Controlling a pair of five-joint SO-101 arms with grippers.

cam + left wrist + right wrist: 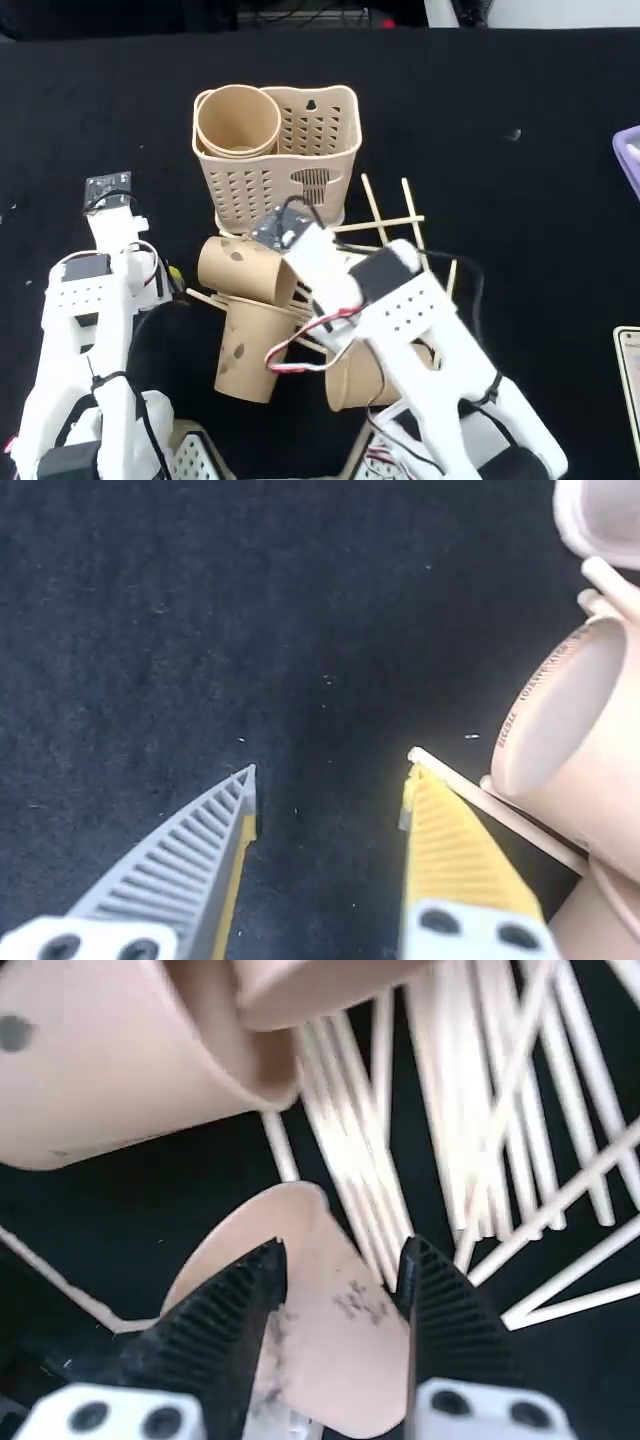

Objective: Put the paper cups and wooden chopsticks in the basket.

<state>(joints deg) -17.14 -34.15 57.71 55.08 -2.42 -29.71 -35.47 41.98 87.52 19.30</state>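
Three cups point(245, 270) lie on their sides on the black table point(520, 200) just near of the basket point(300, 170). It stands upright with nested cups point(238, 120) in its left part. Chopsticks point(390, 225) are strewn at its right foot and under the lying cups.

Left wrist: the left fingers point(190, 860) stand open over bare table, and a chopstick point(500, 815) touches the yellow tip.

Right wrist: the right fingers point(220, 1330) stand open astride a lying cup point(340, 1360) — more chopsticks fan out just beyond it.
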